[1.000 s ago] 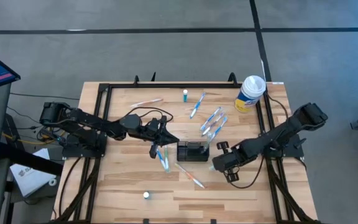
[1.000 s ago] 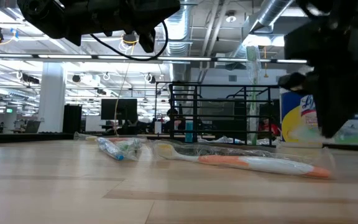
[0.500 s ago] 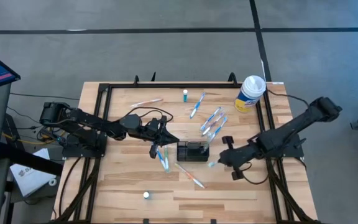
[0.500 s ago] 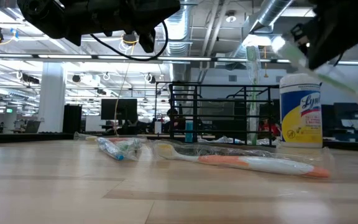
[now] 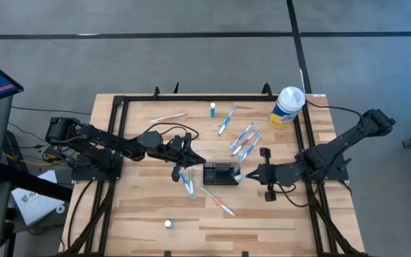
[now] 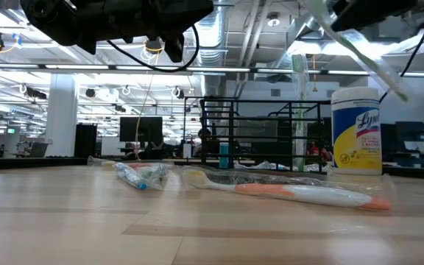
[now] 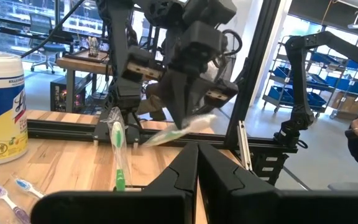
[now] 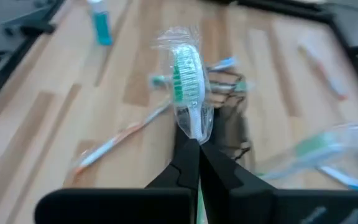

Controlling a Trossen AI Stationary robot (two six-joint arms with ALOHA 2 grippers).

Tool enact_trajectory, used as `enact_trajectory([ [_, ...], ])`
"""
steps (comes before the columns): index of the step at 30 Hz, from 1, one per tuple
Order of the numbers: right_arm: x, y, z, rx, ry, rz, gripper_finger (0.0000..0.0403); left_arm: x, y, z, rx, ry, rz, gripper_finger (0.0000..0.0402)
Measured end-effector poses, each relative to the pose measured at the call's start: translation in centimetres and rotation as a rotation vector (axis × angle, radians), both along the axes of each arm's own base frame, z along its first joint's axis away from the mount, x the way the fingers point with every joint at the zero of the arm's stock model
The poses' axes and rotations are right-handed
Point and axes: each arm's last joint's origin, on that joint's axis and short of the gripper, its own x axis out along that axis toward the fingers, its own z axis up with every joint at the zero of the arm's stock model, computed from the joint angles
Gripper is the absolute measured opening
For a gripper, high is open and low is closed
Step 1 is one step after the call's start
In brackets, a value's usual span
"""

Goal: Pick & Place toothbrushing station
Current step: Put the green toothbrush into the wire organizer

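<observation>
Toothbrushing station [image 5: 221, 173], frame centre: right gripper [image 5: 249, 173], pinching a wrapped green toothbrush [image 8: 189, 87], has swung up beside it, ready for slotting; left gripper [image 5: 193, 158] waits, fingers pressed together.

Wooden table [image 5: 141, 214]; wrapped toothbrushes [image 5: 242, 139], black holder [image 5: 220, 173], wipes canister [image 5: 287, 106] on it.

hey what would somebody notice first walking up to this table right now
Probably the right claw, shut on a wrapped green toothbrush and holding it just right of the black toothbrushing station at mid-table. Next, the loose toothbrushes scattered around it, and the white-and-yellow wipes canister at the far right corner.
</observation>
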Motion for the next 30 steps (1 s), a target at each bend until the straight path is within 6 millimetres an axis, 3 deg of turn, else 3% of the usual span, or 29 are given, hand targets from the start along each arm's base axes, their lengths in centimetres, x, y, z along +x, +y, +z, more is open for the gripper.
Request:
enact_trajectory([
  [15, 1.2, 0.4, 2.2, 0.015, -0.270, -0.041, 0.0000, 0.0, 0.0, 0.0, 0.000, 0.000, 0.000, 0.0003],
  [30, 0.1, -0.2, 1.7, -0.005, -0.523, 0.002, 0.0000, 0.0, 0.0, 0.0, 0.000, 0.000, 0.000, 0.0003],
])
